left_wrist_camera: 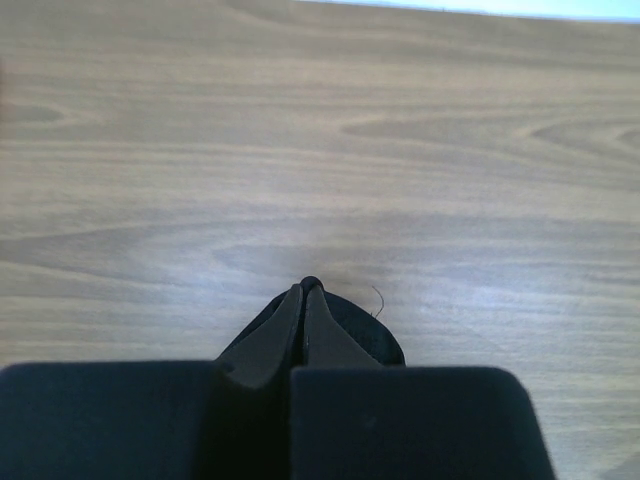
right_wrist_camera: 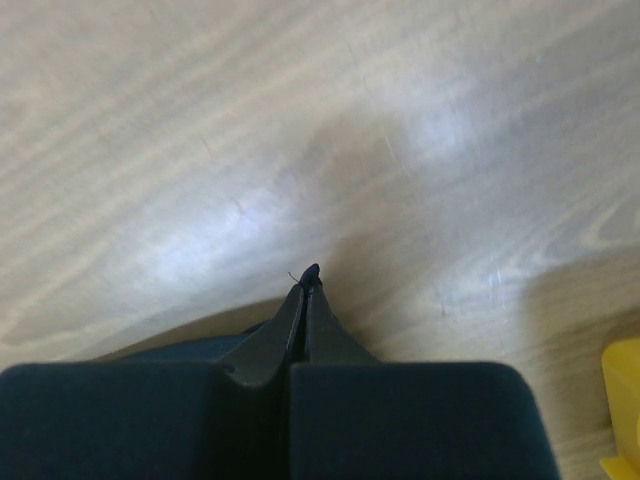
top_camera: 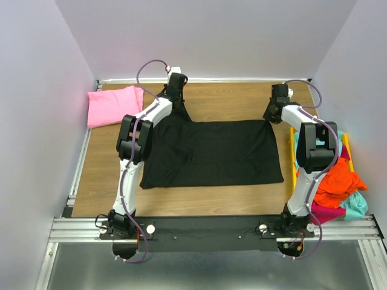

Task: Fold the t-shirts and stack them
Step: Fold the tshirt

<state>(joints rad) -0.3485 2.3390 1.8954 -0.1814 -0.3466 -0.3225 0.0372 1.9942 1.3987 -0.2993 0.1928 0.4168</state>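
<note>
Since the left gripper (left_wrist_camera: 307, 292) and right gripper (right_wrist_camera: 308, 278) are each pressed together on black cloth, we judge this as the grasp for pulling the shirt back. The black t-shirt (top_camera: 211, 154) lies flat mid-frame on the surface (top_camera: 242, 99), with the left gripper pinching its upper-left corner and the right its upper-right. The next move calls for pulling both corners toward the back of the table, away from the bottom hem.

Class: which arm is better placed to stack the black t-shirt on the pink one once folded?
Likely left: the pink t-shirt lies far left near the left gripper; right gripper is by the yellow bin.
</note>
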